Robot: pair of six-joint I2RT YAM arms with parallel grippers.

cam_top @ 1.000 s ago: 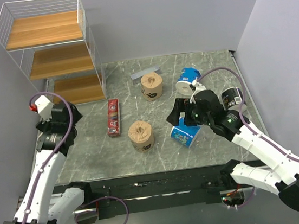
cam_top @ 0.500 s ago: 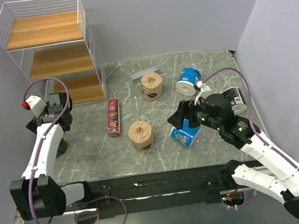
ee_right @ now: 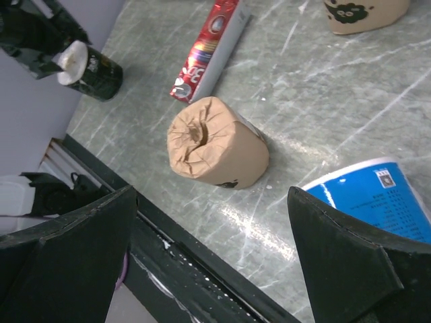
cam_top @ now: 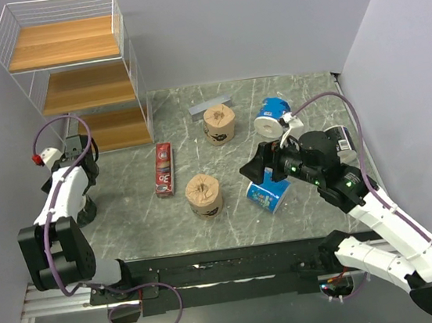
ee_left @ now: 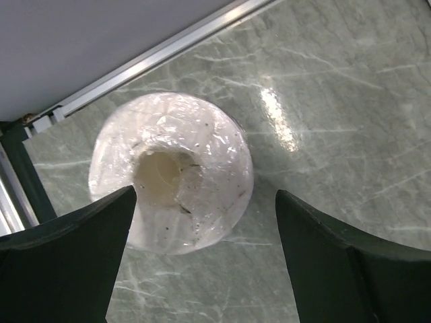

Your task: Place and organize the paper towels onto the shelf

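The white wire shelf with three wooden boards stands at the far left. My left gripper is open, straight above an upright black roll at the table's left edge. In the left wrist view my open gripper looks down on the roll's white wrapped end. My right gripper is open and empty above a lying blue-and-white roll. In the right wrist view my gripper faces a tan roll and the blue roll. The other rolls are tan, blue and black.
A flat red box lies between the shelf and the tan rolls, also in the right wrist view. A grey bar lies at the back. The black front rail runs along the near edge. Walls close in left and right.
My left arm has folded back and swung its open gripper over the black roll at the left edge. My right gripper has barely shifted above the blue roll.
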